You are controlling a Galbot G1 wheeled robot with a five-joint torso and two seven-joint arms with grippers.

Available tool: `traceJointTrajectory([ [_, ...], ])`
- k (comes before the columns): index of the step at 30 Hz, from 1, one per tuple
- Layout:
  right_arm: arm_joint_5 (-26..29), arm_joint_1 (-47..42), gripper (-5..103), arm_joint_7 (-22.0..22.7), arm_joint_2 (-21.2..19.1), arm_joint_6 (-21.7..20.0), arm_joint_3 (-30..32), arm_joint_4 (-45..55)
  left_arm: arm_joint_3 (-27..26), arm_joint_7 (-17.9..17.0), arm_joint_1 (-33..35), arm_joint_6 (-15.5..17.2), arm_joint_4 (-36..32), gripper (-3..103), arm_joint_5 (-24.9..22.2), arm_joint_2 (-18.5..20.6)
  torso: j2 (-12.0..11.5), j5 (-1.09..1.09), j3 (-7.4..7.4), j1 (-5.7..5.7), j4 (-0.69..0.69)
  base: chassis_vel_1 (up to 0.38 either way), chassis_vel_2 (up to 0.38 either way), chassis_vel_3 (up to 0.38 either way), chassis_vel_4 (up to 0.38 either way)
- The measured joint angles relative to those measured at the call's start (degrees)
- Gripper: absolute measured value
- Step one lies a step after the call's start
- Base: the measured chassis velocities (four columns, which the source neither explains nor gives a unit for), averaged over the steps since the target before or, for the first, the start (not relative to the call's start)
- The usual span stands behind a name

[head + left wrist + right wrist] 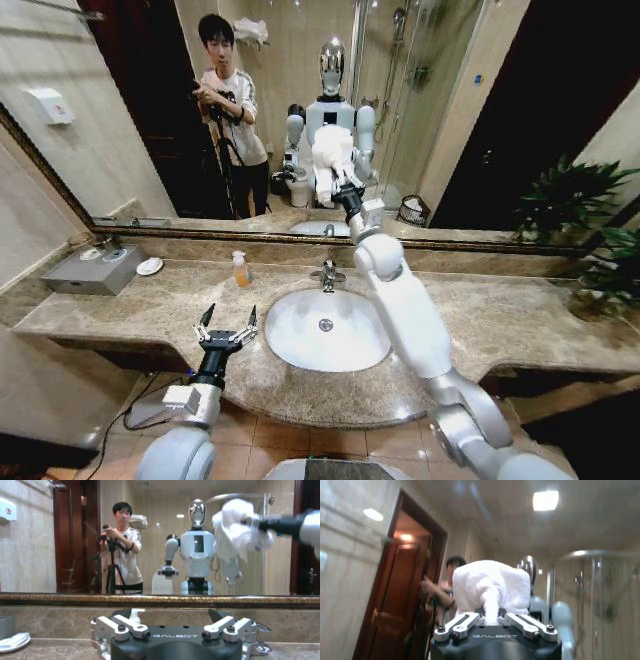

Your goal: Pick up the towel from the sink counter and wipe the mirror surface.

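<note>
A white towel (pixel 333 155) is bunched in my right gripper (pixel 343 188), which is shut on it and holds it up against the mirror (pixel 480 120) above the faucet. In the right wrist view the towel (pixel 491 587) rises from between the closed fingers (pixel 465 622). From the left wrist view the towel (pixel 239 528) is a white blur against the mirror (pixel 150 536). My left gripper (pixel 227 323) hangs open and empty over the sink counter (pixel 500 320), just left of the white basin (pixel 300 340). Its spread fingers (pixel 125 624) face the mirror.
A chrome faucet (pixel 327 275) and a small soap bottle (pixel 240 268) stand behind the basin. A grey tray (pixel 95 270) and a white dish (pixel 150 266) lie at the counter's far left. A potted plant (pixel 600 265) stands at the far right.
</note>
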Motion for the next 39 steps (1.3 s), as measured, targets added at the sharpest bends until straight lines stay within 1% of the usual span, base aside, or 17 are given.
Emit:
traceJointTrajectory([
  [3, -0.74, -2.05, 9, -0.4, 0.28, 1.02, 0.26, -1.05, 0.0, 0.0, 0.0, 0.0, 0.0, 100, 0.0, 0.0, 0.0, 0.01, 0.0, 0.0, -0.02, 0.0, 0.0, 0.0, 0.0],
  [6, -3.0, -3.7, 9, -0.36, 0.83, 4.39, 0.69, -3.84, 0.0, 0.0, 0.0, 0.0, 0.0, 100, 0.0, 0.0, 0.0, 0.01, 0.0, -0.01, 0.0, 0.0, 0.0, 0.0, 0.0],
  [8, -3.14, -3.66, 9, -0.26, 0.88, 4.62, 0.76, -4.04, 0.0, 0.0, 0.0, 0.0, 0.0, 100, 0.0, 0.0, 0.0, 0.01, 0.0, 0.0, 0.0, 0.0, 0.0, 0.0, 0.0],
  [12, -3.14, -0.66, 9, 2.21, 0.92, 4.34, 1.1, -2.43, 0.0, 0.0, 0.0, 0.0, 0.0, 100, 0.0, 0.0, 0.0, 0.01, 0.0, 0.0, 0.01, 0.0, 0.0, 0.0, 0.0],
  [14, -3.07, 0.13, 9, 2.73, 1.01, 4.14, 1.23, -1.64, 0.0, 0.0, 0.0, 0.0, 0.0, 100, 0.0, 0.0, 0.0, 0.01, 0.0, 0.0, 0.0, 0.0, 0.0, 0.0, 0.0],
  [16, -1.71, 2.94, 9, 4.18, 1.31, 2.39, 1.4, 1.11, 0.0, 0.0, 0.0, 0.0, 0.0, 100, 0.0, 0.0, 0.0, 0.01, 0.0, 0.0, 0.0, 0.0, 0.0, 0.0, 0.0],
  [20, -0.36, 5.82, 9, 5.55, 2.17, 1.14, 1.17, 1.09, 0.0, 0.0, 0.0, 0.0, 0.0, 100, 0.0, 0.0, 0.01, 0.0, -0.02, -0.01, 0.02, 0.0, 0.0, 0.0, 0.0],
  [22, -0.35, 5.71, 9, 5.63, 2.33, 1.14, 1.05, 0.75, 0.0, 0.0, 0.0, 0.0, 0.0, 100, 0.0, 0.0, 0.01, 0.0, -0.01, -0.01, 0.02, 0.0, 0.0, 0.0, 0.0],
  [25, -0.35, 1.37, 9, 4.49, 2.68, 1.99, 0.94, -0.98, 0.0, -0.01, 0.0, 0.0, 0.0, 100, 0.0, 0.0, 0.0, 0.01, -0.01, -0.01, 0.02, 0.0, 0.0, 0.0, 0.0],
  [26, -0.35, 1.37, 9, 4.49, 2.68, 1.99, 0.94, -0.98, 0.0, -0.01, 0.0, 0.0, 0.0, 100, 0.0, 0.0, 0.0, 0.01, -0.01, -0.01, 0.02, 0.0, 0.0, 0.0, 0.0],
  [28, -0.89, -2.67, 9, 3.43, 2.42, 3.69, 0.96, -2.11, 0.0, 0.0, 0.0, 0.0, 0.0, 100, 0.0, 0.0, 0.0, 0.02, 0.0, 0.0, 0.0, 0.0, 0.0, 0.0, 0.0],
  [29, -0.89, -2.67, 9, 3.43, 2.42, 3.69, 0.96, -2.11, 0.0, 0.0, 0.0, 0.0, 0.0, 100, 0.0, 0.0, 0.0, 0.02, 0.0, 0.0, 0.0, 0.0, 0.0, 0.0, 0.0],
  [31, -1.7, -5.65, 9, 2.5, 2.38, 4.99, 0.96, -3.25, 0.0, 0.01, 0.0, 0.0, 0.0, 100, 0.0, 0.0, 0.0, 0.03, 0.0, -0.01, -0.02, 0.0, 0.0, 0.0, 0.0],
  [35, -2.11, -5.46, 9, 2.28, 2.58, 5.48, 1.02, -3.83, 0.0, 0.0, 0.0, 0.0, 0.0, 100, 0.0, 0.0, 0.0, 0.02, 0.0, -0.01, 0.0, 0.0, 0.0, 0.0, 0.0],
  [38, -2.09, -3.43, 9, 2.37, 2.58, 4.96, 1.04, -3.41, 0.0, 0.0, 0.0, 0.0, 0.0, 100, 0.0, 0.0, 0.0, 0.01, 0.0, -0.01, 0.01, 0.0, 0.0, 0.0, 0.0],
  [39, -1.82, -1.12, 9, 2.83, 2.58, 4.19, 1.06, -2.85, 0.0, 0.0, 0.0, 0.0, 0.0, 100, 0.0, 0.0, 0.0, 0.01, 0.0, -0.01, 0.01, 0.0, 0.0, 0.0, 0.0],
])
